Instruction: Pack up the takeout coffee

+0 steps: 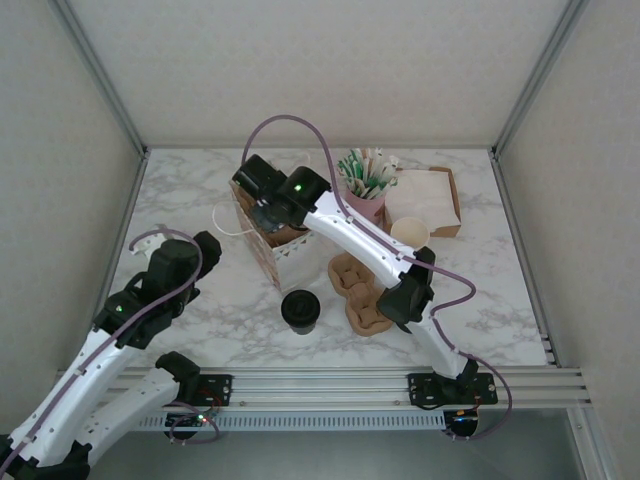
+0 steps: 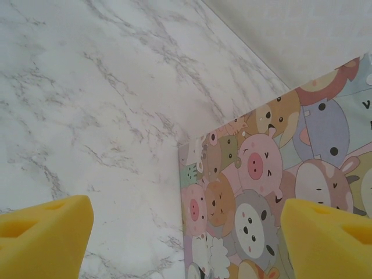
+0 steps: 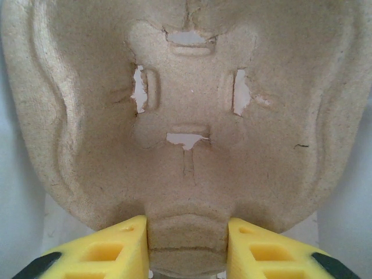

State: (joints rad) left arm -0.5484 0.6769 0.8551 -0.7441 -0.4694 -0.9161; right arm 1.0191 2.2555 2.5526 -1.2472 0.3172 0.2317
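The takeout coffee [image 1: 300,310], a small cup under a round black lid, stands upright on the marble table in front of the bag. A cartoon-print paper bag [image 1: 256,243] stands open at centre left. My right gripper [image 1: 267,212] reaches down into the bag's mouth. In the right wrist view my right gripper [image 3: 187,244] is shut on the middle rib of a brown pulp cup carrier [image 3: 186,104]. Left of the bag my left gripper [image 1: 207,250] is open and holds nothing. In the left wrist view my left gripper [image 2: 189,238] faces the bag's printed side [image 2: 273,174].
A stack of pulp carriers [image 1: 360,292] lies right of the coffee. Behind it are a lidless cream cup [image 1: 410,232], a pink cup of straws [image 1: 366,182] and a cardboard box of napkins [image 1: 430,195]. Walls enclose the table on three sides.
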